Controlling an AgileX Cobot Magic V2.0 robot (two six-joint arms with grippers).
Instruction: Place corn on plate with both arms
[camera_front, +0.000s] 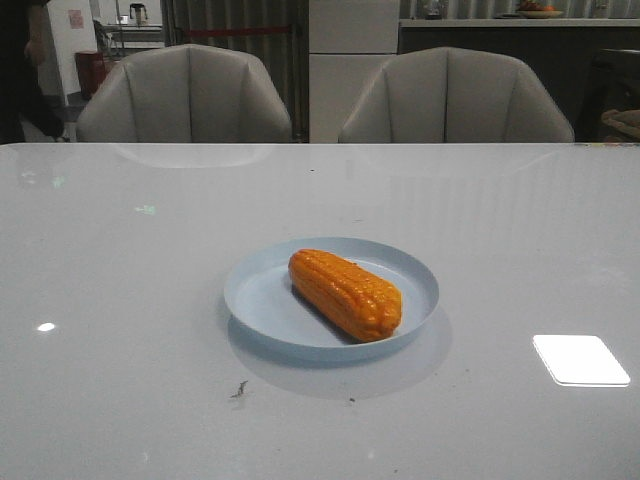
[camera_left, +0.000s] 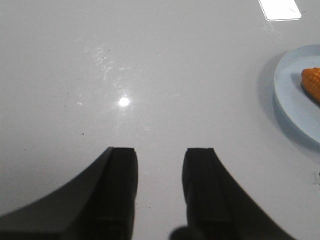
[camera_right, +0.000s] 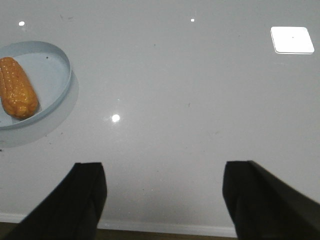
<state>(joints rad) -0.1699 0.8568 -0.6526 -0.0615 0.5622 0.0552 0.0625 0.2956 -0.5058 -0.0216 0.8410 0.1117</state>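
The orange corn (camera_front: 345, 293) lies on its side on the pale blue plate (camera_front: 260, 290) in the middle of the table. Neither gripper shows in the front view. My left gripper (camera_left: 160, 150) is open and empty over bare table, with the plate (camera_left: 290, 85) and one end of the corn (camera_left: 312, 82) off to one side. My right gripper (camera_right: 165, 165) is wide open and empty near the table's front edge; the plate (camera_right: 55, 70) and corn (camera_right: 17, 94) lie away from it.
The white glossy table (camera_front: 130, 300) shows bright light reflections (camera_front: 581, 360). Two grey chairs (camera_front: 185, 95) stand behind its far edge. The table's front edge (camera_right: 165, 227) shows just below the right gripper.
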